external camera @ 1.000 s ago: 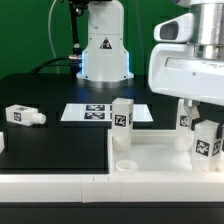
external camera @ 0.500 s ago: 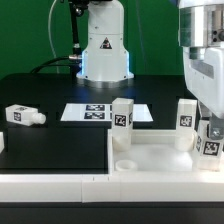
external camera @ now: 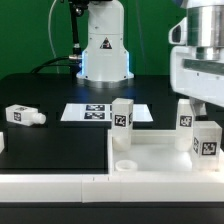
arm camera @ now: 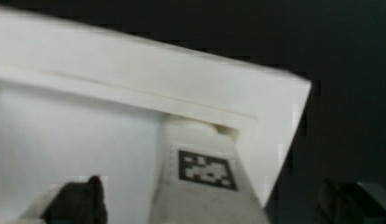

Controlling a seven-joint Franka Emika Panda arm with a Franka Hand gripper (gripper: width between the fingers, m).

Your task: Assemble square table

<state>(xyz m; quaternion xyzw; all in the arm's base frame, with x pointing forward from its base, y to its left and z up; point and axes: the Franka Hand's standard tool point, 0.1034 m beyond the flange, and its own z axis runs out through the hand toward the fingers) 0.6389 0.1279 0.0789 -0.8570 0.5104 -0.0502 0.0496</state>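
Outside view: three legs stand up on the square table (external camera: 150,155); one leg (external camera: 24,116) lies apart on the bench (external camera: 50,150).
Wrist view: the claw (arm camera: 216,205) is wide open, holding nothing, either side of a leg (arm camera: 208,165).

Only unreadable square tags on legs (external camera: 122,119).

A white square tabletop (external camera: 160,152) with a raised rim lies flat, socket side up, beneath the end effector (external camera: 205,108). Three short white tagged legs stand upright in its corners: one (external camera: 207,139) directly under the end effector, one (external camera: 186,115) just behind it, one (external camera: 122,116) well off to the side. A fourth leg (external camera: 22,116) lies on its side, far from the end effector.
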